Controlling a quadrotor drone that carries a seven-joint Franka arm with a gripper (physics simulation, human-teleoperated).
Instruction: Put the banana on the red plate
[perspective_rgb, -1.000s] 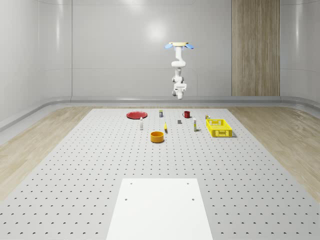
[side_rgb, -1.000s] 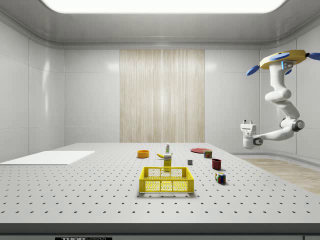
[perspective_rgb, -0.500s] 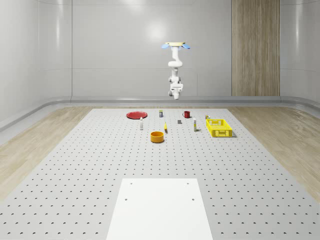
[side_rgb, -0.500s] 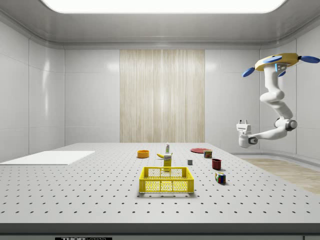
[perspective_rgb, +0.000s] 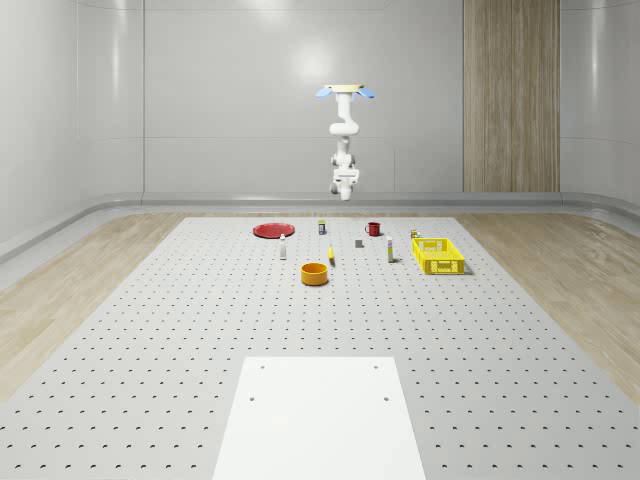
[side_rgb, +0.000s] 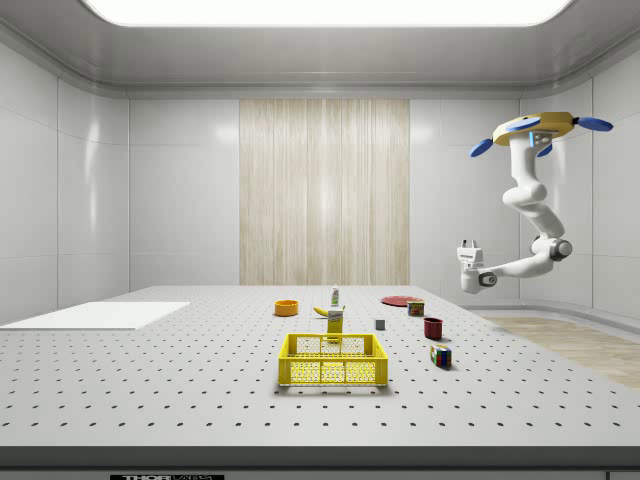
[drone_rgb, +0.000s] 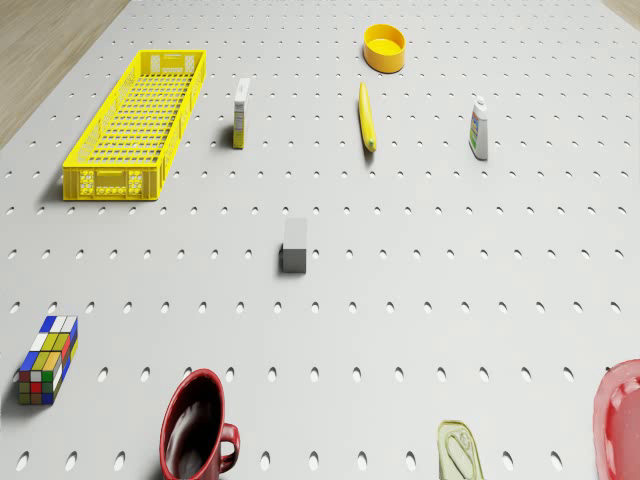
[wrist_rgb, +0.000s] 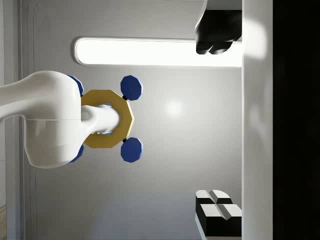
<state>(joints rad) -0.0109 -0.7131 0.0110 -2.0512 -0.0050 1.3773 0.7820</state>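
The yellow banana lies flat on the perforated table, next to the orange bowl. The red plate sits apart from it near the table's far edge. The drone hovers high over that far edge, near the plate and mug. Its arm hangs below and folds back, so the gripper points up, well above the table. It is open with nothing between the fingers.
A yellow crate, an orange bowl, a red mug, a Rubik's cube, a grey block, a bottle, a carton and a tin stand on the table. A white pad lies at the near end.
Drone and arm have drifted toward the whole-scene view's left and the side view's left, in over the table's far edge. The gripper stays open and the objects have not moved.
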